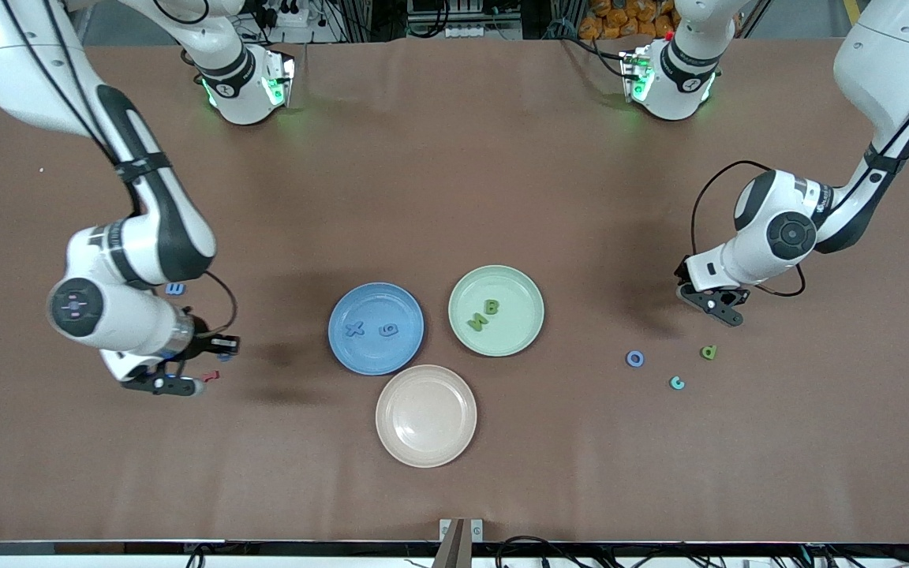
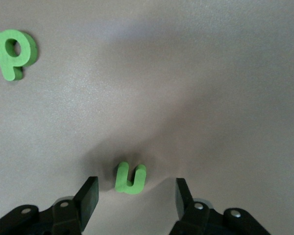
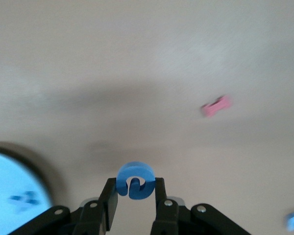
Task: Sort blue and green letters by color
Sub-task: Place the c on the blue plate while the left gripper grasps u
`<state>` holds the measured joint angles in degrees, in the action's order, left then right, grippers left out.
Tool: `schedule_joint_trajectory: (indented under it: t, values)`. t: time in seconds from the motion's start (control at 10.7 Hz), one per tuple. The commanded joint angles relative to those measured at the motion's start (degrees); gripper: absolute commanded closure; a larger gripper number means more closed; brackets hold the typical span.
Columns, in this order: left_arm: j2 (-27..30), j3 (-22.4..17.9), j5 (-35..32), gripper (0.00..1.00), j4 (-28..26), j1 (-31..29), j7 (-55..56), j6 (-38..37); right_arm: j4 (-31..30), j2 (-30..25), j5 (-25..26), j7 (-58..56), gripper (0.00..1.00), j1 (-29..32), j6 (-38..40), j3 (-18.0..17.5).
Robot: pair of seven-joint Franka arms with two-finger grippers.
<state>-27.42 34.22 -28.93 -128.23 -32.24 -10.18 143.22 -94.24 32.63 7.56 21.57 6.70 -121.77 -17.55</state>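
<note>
Brown table (image 1: pixel 454 158) lay bare across whole half toward arm bases; strip along camera-side edge also free. Three plates clustered mid-table: blue plate (image 1: pixel 375 328) with two blue letters, green plate (image 1: pixel 496 310) with two green letters, white plate (image 1: pixel 426 415) nearest camera edge. Right gripper (image 1: pixel 186 379), toward right arm's end, clamped blue letter (image 3: pixel 134 179). Left gripper (image 2: pixel 135 196), toward left arm's end, jaws apart, straddled green "u" (image 2: pixel 130 178). Green "d" (image 1: pixel 708 352), blue "o" (image 1: pixel 635 359), teal "c" (image 1: pixel 677 383) lay loose nearby.
</note>
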Motion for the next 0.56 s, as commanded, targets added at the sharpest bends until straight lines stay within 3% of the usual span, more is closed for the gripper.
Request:
schedule_joint_trajectory:
  t: [0.0, 0.19, 0.28, 0.37, 0.47]
  values:
    - [-1.0, 0.3, -1.2, 0.28, 0.8, -0.4, -0.5, 1.0, 1.3, 1.6, -7.0, 17.0, 1.00, -7.9, 0.7, 0.3]
    - [-1.1, 0.4, -1.3, 0.29, 0.9, -0.4, -0.6, 1.0, 2.8, 3.8, -9.9, 28.9, 1.00, -13.1, 0.3, 0.5]
    - [-1.1, 0.3, -1.3, 0.34, 0.9, -0.4, -0.6, 1.0, 2.8, 4.3, -10.1, 32.4, 0.83, -14.2, 0.0, 0.5]
    - [-1.2, 0.3, -1.3, 0.37, 0.9, -0.4, -0.6, 1.0, 2.7, 4.5, -10.2, 34.7, 0.10, -14.7, -0.3, 0.5]
    - [-1.2, 0.3, -1.2, 0.41, 0.9, -0.3, -0.5, 1.0, 2.8, 4.5, -10.1, 34.9, 0.00, -14.4, -0.2, 0.5]
